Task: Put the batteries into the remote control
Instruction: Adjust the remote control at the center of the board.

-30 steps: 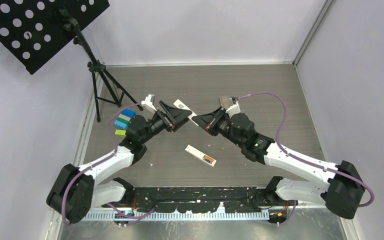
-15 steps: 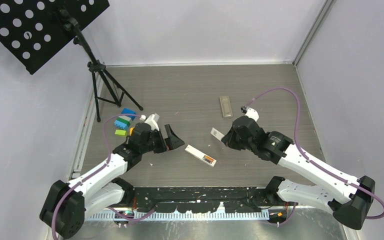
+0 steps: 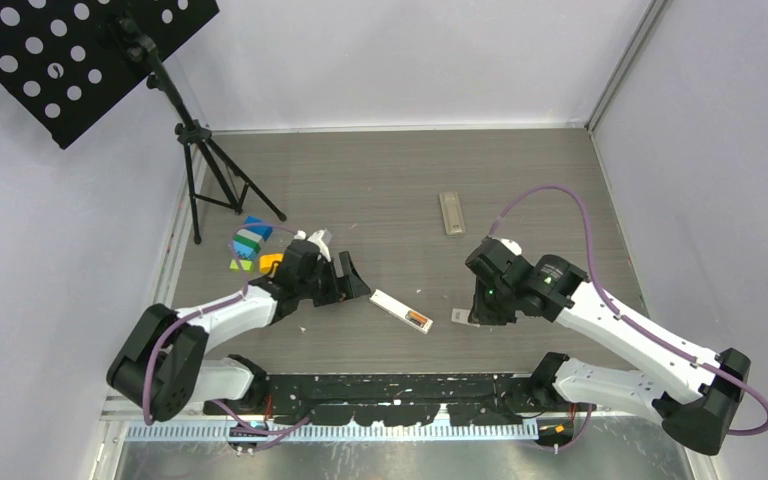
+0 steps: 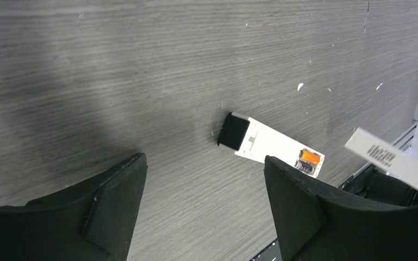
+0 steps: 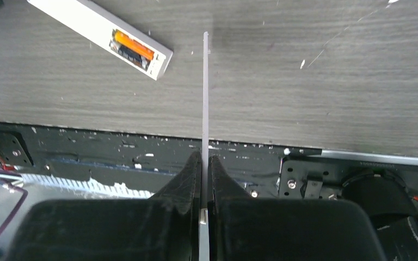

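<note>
The white remote control [image 3: 396,307] lies face down mid-table, its compartment open toward the near edge. In it sit an orange battery [image 3: 419,318] [image 4: 310,157] [image 5: 134,45] and a dark battery [image 5: 130,55] side by side. My left gripper [image 3: 352,280] [image 4: 203,167] hovers open and empty just left of the remote. My right gripper [image 3: 468,312] [image 5: 204,159] is shut on a thin white battery cover [image 3: 458,317] [image 5: 205,92] [image 4: 394,162], held edge-on to the right of the remote's open end.
A second, grey remote [image 3: 450,212] lies farther back. Coloured toy blocks [image 3: 247,244] sit at the left, beside my left arm. A music stand's tripod [image 3: 210,170] occupies the back left. A black rail [image 3: 400,385] runs along the near edge.
Both grippers met at the cover above the table's middle. The left let go and dropped back beside the remote. The right carried the cover toward the near edge.
</note>
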`<state>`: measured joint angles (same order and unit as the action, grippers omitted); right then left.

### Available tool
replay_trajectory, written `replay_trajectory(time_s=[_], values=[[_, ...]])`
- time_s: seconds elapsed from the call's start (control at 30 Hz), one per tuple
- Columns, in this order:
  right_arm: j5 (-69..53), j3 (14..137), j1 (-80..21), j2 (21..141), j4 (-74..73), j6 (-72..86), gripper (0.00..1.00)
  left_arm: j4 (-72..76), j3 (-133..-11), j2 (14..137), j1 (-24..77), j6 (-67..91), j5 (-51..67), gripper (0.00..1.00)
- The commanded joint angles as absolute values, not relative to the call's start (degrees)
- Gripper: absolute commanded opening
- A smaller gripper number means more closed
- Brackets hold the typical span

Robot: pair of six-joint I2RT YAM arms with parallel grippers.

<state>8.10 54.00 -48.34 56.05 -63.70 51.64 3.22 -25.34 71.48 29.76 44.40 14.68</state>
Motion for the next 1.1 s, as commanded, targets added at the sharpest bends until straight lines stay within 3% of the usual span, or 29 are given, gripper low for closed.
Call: replay_trajectory(time_s=[0.0, 0.27, 0.77, 0.9, 1.07], values=[[2.2, 55.3, -48.3, 57.8, -64.8, 51.5, 0.0, 9.6, -28.4, 74.7, 29.7, 43.1, 16.4, 0.77], [-2.2, 46.9, -48.4, 57.1, -48.3, 60.7, 0.0, 12.1, -29.4, 77.0, 29.6, 42.5, 21.8, 0.59], [-0.3, 44.3, -48.3, 62.5, -29.2, 63.7, 0.0, 10.7, -25.9, 73.6, 25.6, 44.1, 22.5, 0.48], [3.7, 46.3, -48.3, 64.7, -28.6, 62.1, 0.0, 7.1, -25.6, 70.5, 25.0, 42.4, 20.9, 0.49], [8.6, 49.1, -48.3, 62.5, -39.0, 58.3, 0.0, 5.4, -27.1, 68.6, 24.1, 40.0, 22.2, 0.55]])
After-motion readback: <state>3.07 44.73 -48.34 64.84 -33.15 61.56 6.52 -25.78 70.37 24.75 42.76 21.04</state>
